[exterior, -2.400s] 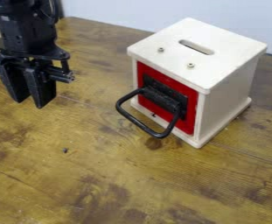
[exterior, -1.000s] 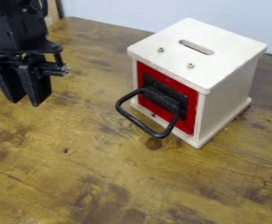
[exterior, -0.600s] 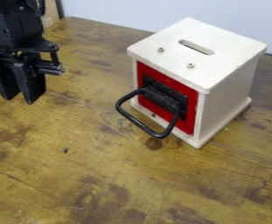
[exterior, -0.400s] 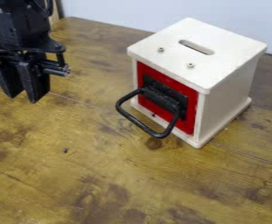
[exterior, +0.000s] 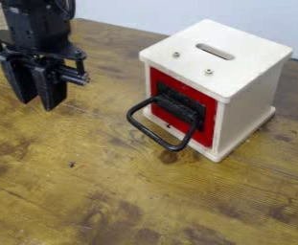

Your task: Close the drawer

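The drawer [exterior: 205, 117] is the red front of a small white cube box [exterior: 247, 81] at the right of the wooden table. It has a dark recess [exterior: 179, 103] and a big black loop handle [exterior: 156, 124] that sticks out toward the table's front left. The red front looks about level with the box's face. My gripper [exterior: 36, 101] hangs at the far left, well apart from the handle, with its black fingers [exterior: 21, 84] pointing down just above the wood. They stand close together with only a thin slit and nothing between them.
The box's lid carries a grey slot [exterior: 217, 51] and two screws. The wooden table [exterior: 113, 191] stretches bare across the front and between gripper and handle. A pale wall [exterior: 177, 11] runs behind the table's far edge.
The gripper drifted left over the earlier frames, then shifted back right toward the box in the last half second. The box and drawer have not moved.
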{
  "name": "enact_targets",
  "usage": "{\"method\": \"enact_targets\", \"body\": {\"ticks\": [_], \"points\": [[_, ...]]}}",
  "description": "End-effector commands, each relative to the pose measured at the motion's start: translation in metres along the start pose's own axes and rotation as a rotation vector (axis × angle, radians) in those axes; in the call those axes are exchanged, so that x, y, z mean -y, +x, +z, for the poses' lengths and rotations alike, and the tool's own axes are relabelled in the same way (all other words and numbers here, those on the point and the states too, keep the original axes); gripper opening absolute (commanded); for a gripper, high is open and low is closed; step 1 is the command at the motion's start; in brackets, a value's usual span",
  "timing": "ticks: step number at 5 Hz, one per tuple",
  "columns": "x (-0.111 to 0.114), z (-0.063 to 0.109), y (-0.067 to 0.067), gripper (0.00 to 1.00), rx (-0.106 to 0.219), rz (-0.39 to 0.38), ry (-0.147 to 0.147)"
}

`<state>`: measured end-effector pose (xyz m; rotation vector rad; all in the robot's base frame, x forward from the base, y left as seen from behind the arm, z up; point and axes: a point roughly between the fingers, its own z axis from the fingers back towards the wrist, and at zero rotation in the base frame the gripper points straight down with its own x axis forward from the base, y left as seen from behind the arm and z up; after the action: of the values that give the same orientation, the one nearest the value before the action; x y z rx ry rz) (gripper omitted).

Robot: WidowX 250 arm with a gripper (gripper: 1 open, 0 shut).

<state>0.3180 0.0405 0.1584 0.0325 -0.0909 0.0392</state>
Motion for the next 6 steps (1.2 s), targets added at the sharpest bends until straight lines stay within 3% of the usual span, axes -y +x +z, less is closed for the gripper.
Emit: {"method": "enact_targets", "body": {"ticks": [1, 4, 5, 6], "points": [[0.000, 0.026, 0.000, 0.00, 0.102, 0.013, -0.005], [-0.015, 0.015, -0.018, 0.00, 0.092, 0.076, -0.026], [-0.020, 0.010, -0.018, 0.00, 0.084, 0.095, -0.031], [-0.018, 0.015, -0.016, 0.00, 0.079, 0.060, -0.030]]}}
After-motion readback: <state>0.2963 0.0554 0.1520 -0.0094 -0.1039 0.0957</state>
